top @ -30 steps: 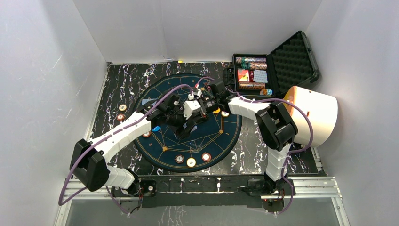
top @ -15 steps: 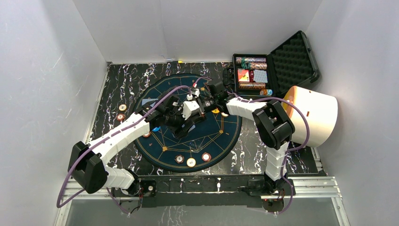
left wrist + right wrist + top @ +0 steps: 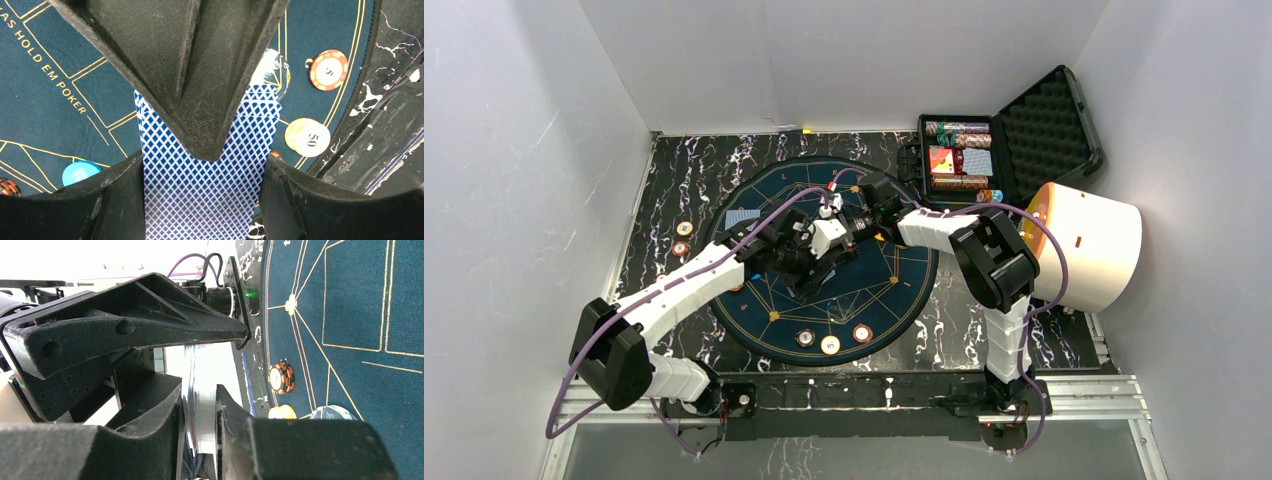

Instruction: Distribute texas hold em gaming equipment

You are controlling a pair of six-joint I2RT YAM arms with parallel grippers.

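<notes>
Handover in mid-air: the left fingers (image 3: 115, 200) have just narrowed onto the long edges of the deck of cards (image 3: 200, 205), while the right fingers (image 3: 150, 410) clamp its faces. It hangs above the felt mat (image 3: 894, 290), just 12 o'clock of centre. Dealing looks close.

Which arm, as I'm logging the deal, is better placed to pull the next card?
Left, probably: the left gripper straddles the deck at its side edges, while the right gripper is clamped across its thickness, holding it, so it isn't free.

Marbled table (image 3: 674, 170) carries round blue mat (image 3: 886, 292), open case (image 3: 1044, 125), several chips (image 3: 684, 228).
</notes>
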